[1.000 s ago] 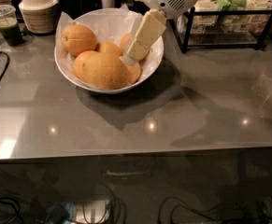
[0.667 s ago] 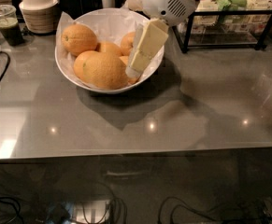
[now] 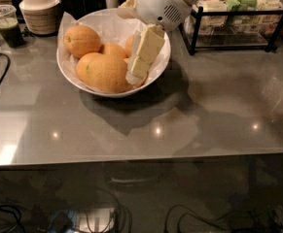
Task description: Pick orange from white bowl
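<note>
Grey tabletop (image 3: 131,140): my gripper (image 3: 133,75) hangs inside white bowl (image 3: 78,84), beside the orange (image 3: 107,73); it is open. Approach step, I judge; next, straddle it.

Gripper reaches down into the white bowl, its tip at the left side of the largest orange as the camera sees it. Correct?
No, one detail is off. The camera view shows the gripper reaching down into the white bowl, but its tip is at the right side of the largest orange, not the left.
</note>
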